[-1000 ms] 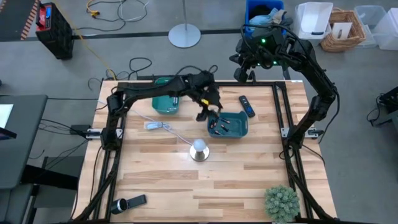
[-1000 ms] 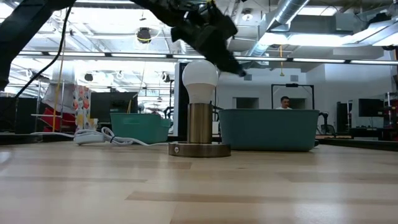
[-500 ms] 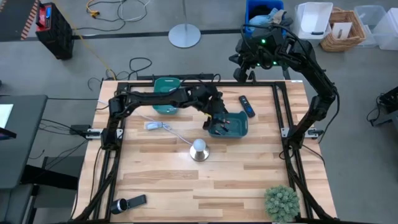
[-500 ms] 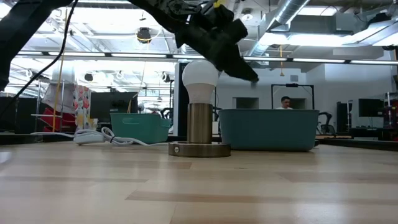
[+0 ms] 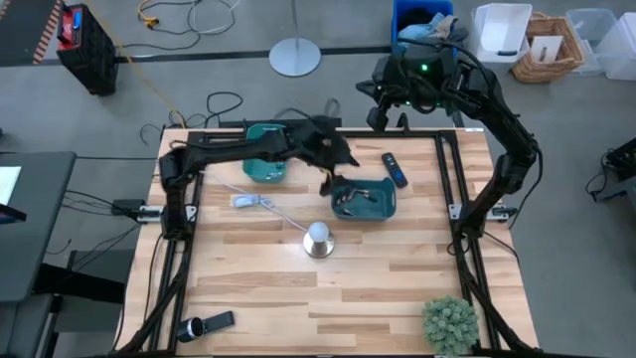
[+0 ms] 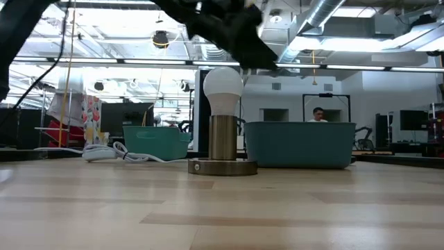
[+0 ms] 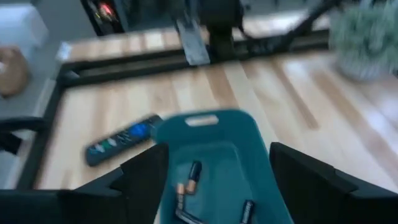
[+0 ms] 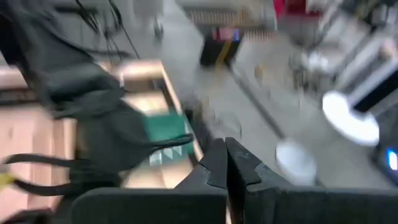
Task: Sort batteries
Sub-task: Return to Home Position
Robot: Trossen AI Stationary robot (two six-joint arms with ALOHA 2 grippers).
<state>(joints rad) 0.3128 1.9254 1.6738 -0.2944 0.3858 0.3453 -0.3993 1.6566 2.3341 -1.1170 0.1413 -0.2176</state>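
Batteries (image 7: 194, 172), black with coppery ends, lie on the floor of the blue bin (image 7: 249, 134); at least three are visible. The left gripper (image 7: 217, 158) hangs over the bin's left edge, fingers spread wide and holding nothing. A black remote (image 5: 395, 169) lies just beside the bin, toward the table's back rail. A bulb lamp (image 5: 318, 239) stands near its front. The green bin (image 5: 266, 165) sits beneath the left arm, with a white cable (image 5: 248, 201) close by. The right gripper (image 8: 227, 155), fingers pressed together and empty, is poised high beyond the table's back edge. A potted plant (image 5: 449, 323) occupies the front right corner.
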